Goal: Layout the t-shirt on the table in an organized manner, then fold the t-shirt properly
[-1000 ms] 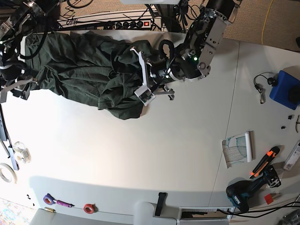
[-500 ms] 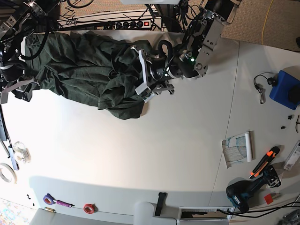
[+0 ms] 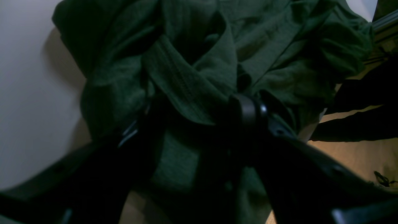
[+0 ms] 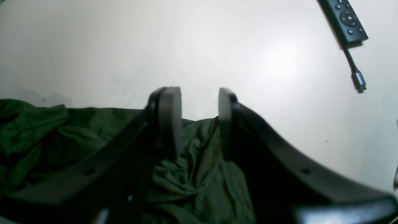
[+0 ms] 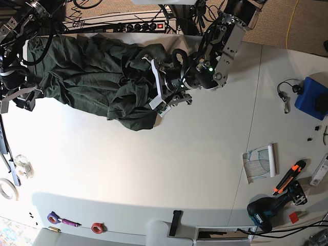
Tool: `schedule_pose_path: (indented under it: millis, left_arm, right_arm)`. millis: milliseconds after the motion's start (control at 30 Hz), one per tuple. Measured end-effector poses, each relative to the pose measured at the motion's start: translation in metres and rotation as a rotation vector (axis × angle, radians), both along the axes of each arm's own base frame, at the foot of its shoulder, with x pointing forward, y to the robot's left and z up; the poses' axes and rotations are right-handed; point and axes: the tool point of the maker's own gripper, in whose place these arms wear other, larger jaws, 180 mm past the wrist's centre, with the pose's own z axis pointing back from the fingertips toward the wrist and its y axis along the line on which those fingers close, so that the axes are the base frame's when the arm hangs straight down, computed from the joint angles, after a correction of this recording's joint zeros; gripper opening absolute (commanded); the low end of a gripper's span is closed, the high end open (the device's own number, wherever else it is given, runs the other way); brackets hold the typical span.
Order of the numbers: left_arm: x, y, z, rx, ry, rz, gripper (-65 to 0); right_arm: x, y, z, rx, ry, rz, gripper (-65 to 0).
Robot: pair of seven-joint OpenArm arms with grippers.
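White table (image 5: 154,169) under crumpled dark-green t-shirt (image 5: 82,72)

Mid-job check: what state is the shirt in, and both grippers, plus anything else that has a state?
t-shirt: crumpled and bunched, not laid flat.
left gripper: open, straddling a t-shirt fold.
right gripper: open, above the t-shirt's edge, holding nothing.
power strip: red switch lit.

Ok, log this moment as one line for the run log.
phase: layout | t-shirt: bunched on table | left hand: open, straddling a fold | right hand: open at shirt edge
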Motion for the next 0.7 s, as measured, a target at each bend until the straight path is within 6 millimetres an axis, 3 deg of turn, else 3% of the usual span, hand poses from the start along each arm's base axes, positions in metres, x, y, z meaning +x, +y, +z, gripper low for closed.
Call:
schedule_pose_path:
  millis: [200, 333, 567, 700]
  left_arm:
    - [-0.018, -0.029, 0.006, -0.025, -0.025, -0.065, -35.1]
    - [-0.016, -0.046, 0.014, -0.016, -0.075, -0.05, -37.1]
    - [0.012, -0.024, 0.006, 0.144, -0.179, 0.037, -37.1]
    - [0.012, -0.02, 0.001, 0.182, -0.18, 0.038, -37.1]
  right_arm:
    - [0.0, 0.0, 0.0, 0.0, 0.0, 0.0, -44.9]
    - [0.0, 0.0, 0.0, 0.0, 0.0, 0.0, -44.9]
    - [0.0, 0.0, 0.0, 0.0, 0.0, 0.001, -44.9]
    - [0.0, 0.0, 0.0, 0.0, 0.0, 0.0, -44.9]
